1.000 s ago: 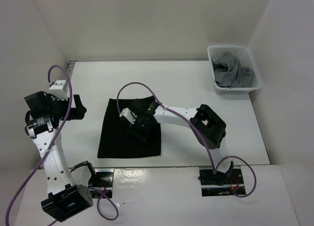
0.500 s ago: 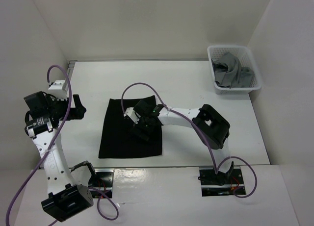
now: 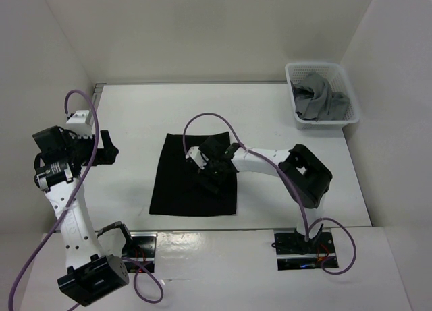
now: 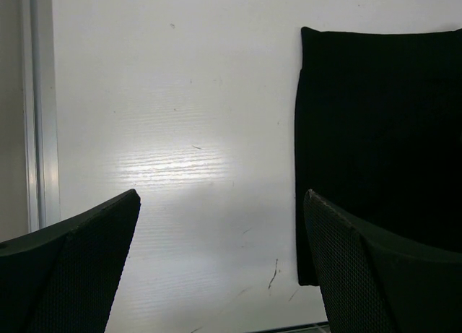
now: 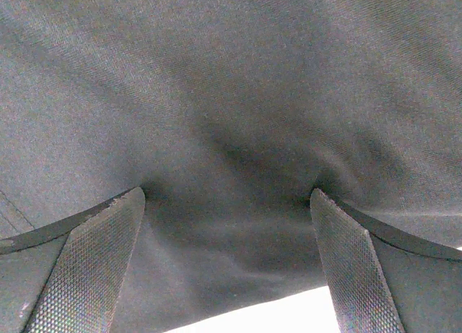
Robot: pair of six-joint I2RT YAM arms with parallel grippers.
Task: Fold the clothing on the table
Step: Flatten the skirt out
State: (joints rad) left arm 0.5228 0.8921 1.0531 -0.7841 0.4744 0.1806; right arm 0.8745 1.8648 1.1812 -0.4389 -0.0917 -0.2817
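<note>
Surface (image 3: 263,115), white, carries the black clothing (image 3: 175,189), which lies flat as a rectangle near the front middle. A basket (image 3: 327,122) at the far right corner holds a grey garment (image 3: 317,102). The right pincer (image 3: 210,178), spread wide, presses both fingertips (image 5: 108,225) into the clothing's right half. The left pincer (image 3: 108,151), also wide, hangs over bare surface left of it.

The left arm (image 3: 71,213) and right arm (image 3: 255,164) are white tubes with black joints, each trailing a purple cable (image 3: 202,115). The left gripper (image 4: 220,203) and right gripper (image 5: 227,196) are black, mesh-textured inside.
</note>
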